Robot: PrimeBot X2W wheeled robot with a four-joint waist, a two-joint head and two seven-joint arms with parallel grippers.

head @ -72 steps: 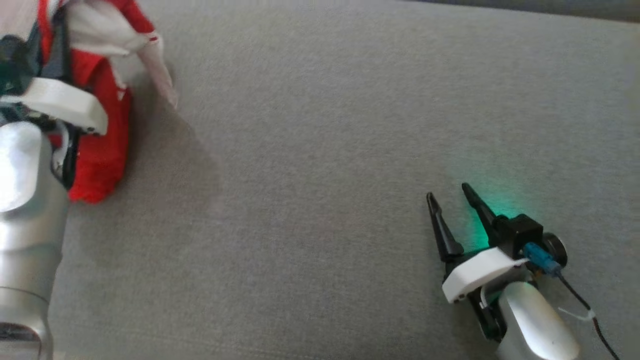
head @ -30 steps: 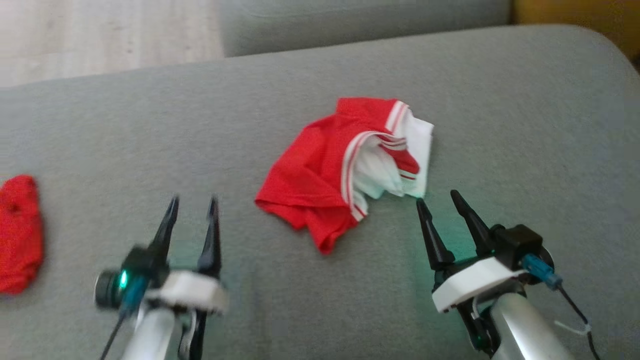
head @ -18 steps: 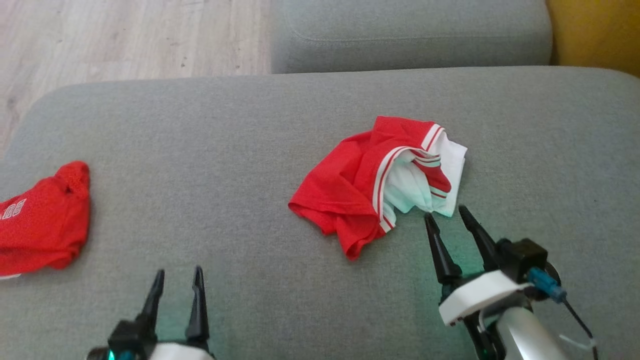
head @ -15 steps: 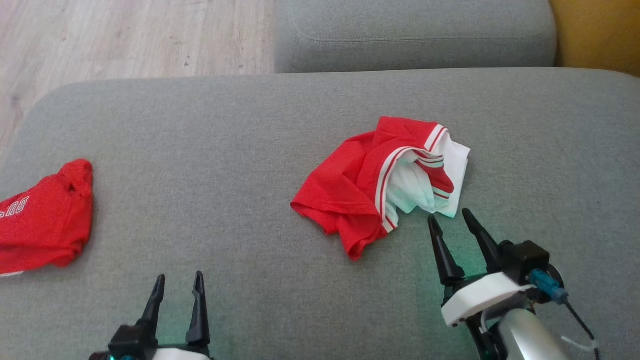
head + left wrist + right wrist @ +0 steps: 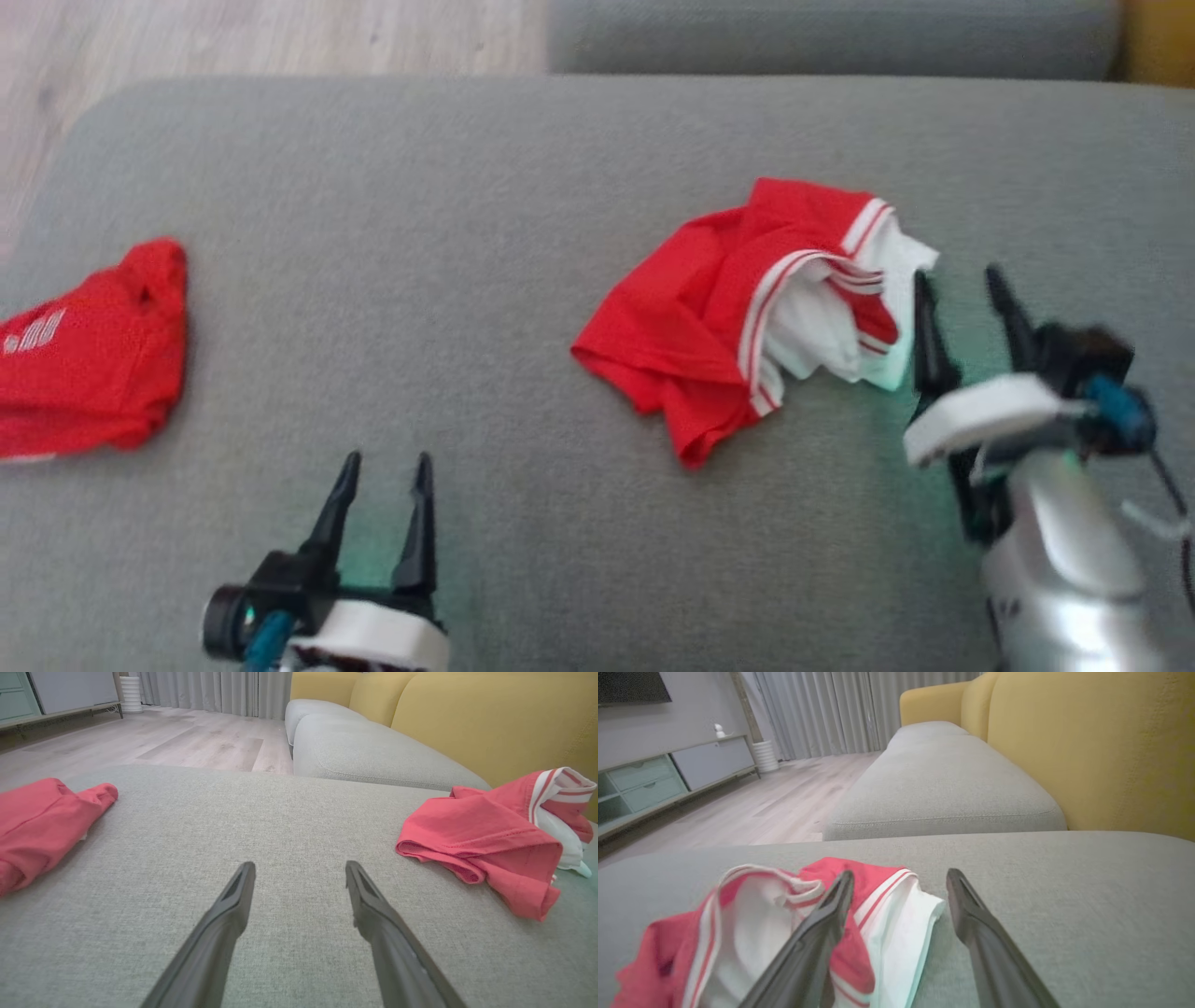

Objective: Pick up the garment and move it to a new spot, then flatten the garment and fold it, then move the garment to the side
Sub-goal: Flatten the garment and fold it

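Observation:
A crumpled red garment with white panels and striped trim [image 5: 709, 317] lies on the grey sofa seat [image 5: 467, 187], right of centre. My right gripper [image 5: 957, 275] stands open beside its white right edge, its left finger against or just over the cloth; whether it touches I cannot tell. In the right wrist view the garment [image 5: 752, 905] lies under and left of that gripper [image 5: 900, 875], with a white flap reaching between the fingers. My left gripper [image 5: 387, 459] is open near the front edge, holding nothing. In the left wrist view the left gripper [image 5: 299, 868] points at bare seat, the garment [image 5: 481, 830] off to its right.
A second red garment with white print [image 5: 84, 355] lies folded at the seat's left end, also in the left wrist view [image 5: 42, 821]. Another grey cushion [image 5: 943, 784] and a yellow backrest [image 5: 1101, 751] lie beyond. Wood floor [image 5: 233, 37] borders the far left edge.
The head camera has shifted. My right gripper has advanced from just in front of the garment to alongside its white right edge. The left gripper has come further up into view, still open.

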